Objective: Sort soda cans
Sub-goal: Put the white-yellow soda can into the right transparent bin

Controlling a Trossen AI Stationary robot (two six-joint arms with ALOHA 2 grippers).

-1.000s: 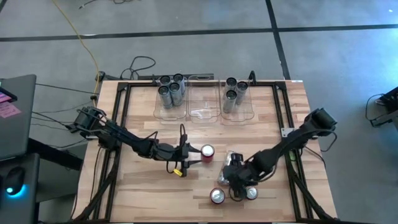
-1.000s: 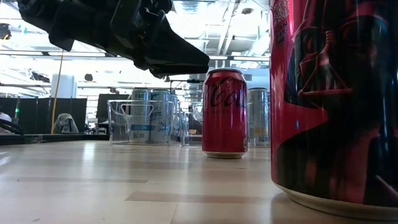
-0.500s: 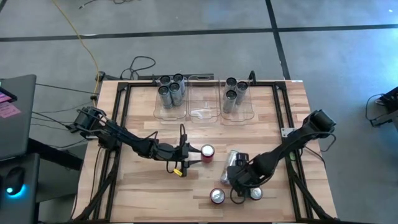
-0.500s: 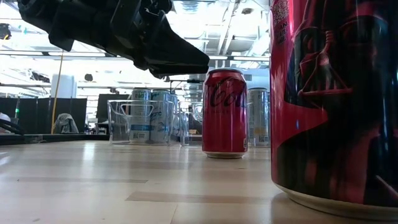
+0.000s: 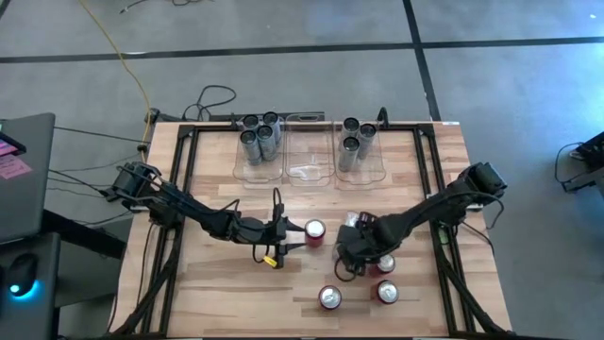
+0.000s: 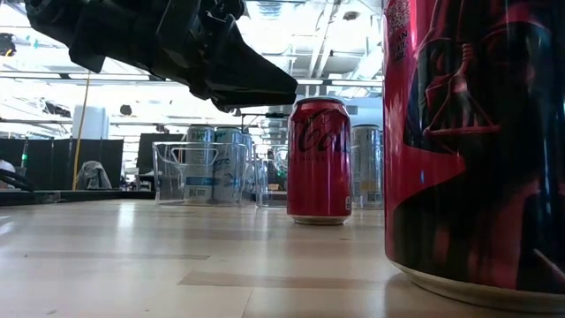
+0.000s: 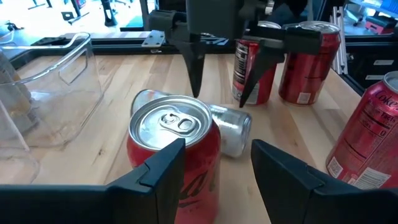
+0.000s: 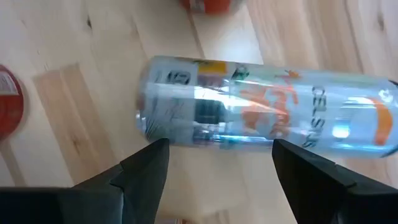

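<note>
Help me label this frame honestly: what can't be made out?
- Silver cans' labels in the left bin and right bin, high view: too small.
- Nearest red can, low view: cut off by the edges.
- Lying silver can, right wrist view: far end cut off.

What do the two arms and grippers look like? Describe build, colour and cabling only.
Both arms are dark, slender and jointed, each rising from a bulky base at a table edge. The left gripper has a black cable looping above its wrist and a small yellow tag beneath. The right gripper is likewise black. In the wrist views the fingers are matte black, flat and wedge-shaped.
</note>
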